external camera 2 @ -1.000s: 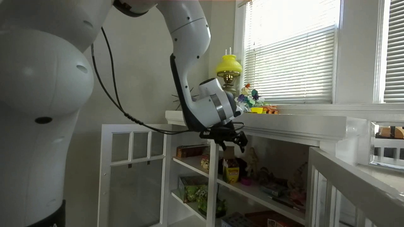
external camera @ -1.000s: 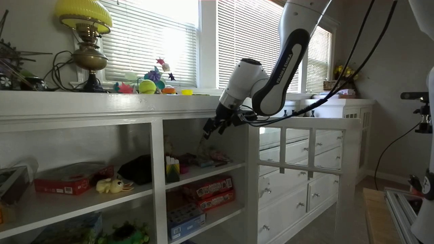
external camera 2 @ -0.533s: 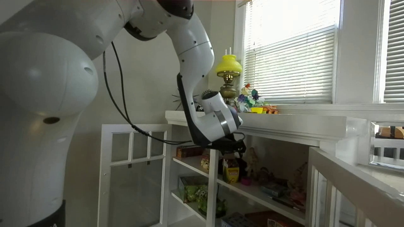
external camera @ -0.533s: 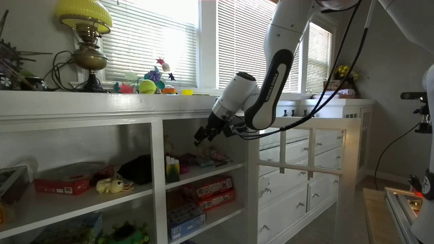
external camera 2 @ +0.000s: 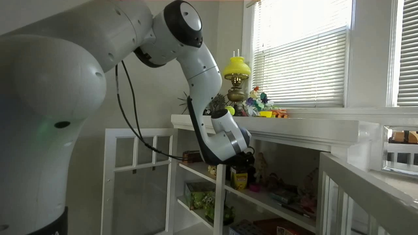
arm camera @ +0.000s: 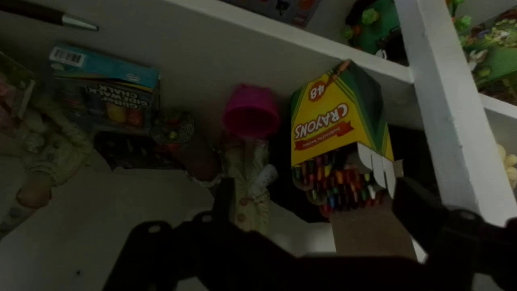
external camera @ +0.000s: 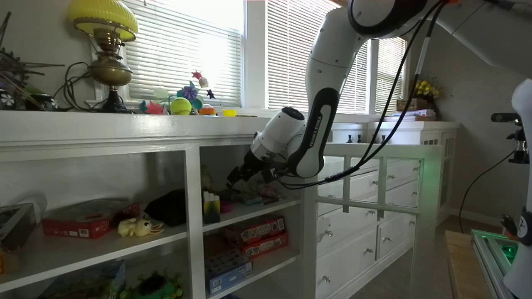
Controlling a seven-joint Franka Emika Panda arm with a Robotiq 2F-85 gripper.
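Note:
In the wrist view my gripper [arm camera: 316, 198] stands open, its two dark fingers wide apart. A yellow and green crayon box [arm camera: 323, 121] lies ahead between them, its flap raised and many crayon tips showing; nothing is gripped. The same crayon box [external camera: 211, 210] stands on the upper shelf beside the divider in an exterior view, with my gripper [external camera: 233, 178] above it and to its right. Left of the box are a magenta cup [arm camera: 252, 111] and a figure [arm camera: 242, 202] in cream clothes. In an exterior view the arm mostly hides the fingers above the crayon box [external camera 2: 239, 180].
A white divider post [arm camera: 448, 101] rises close to the right finger. Further left on the shelf lie a sidewalk chalk box [arm camera: 105, 89], a doll [arm camera: 52, 149] and a pen [arm camera: 48, 16]. The glazed cabinet door [external camera: 428, 199] stands open. Overhead runs the countertop edge [external camera: 124, 128].
My gripper has moved down and further into the shelf opening, toward the crayon box, and has stayed open. The objects on the shelf have not visibly moved.

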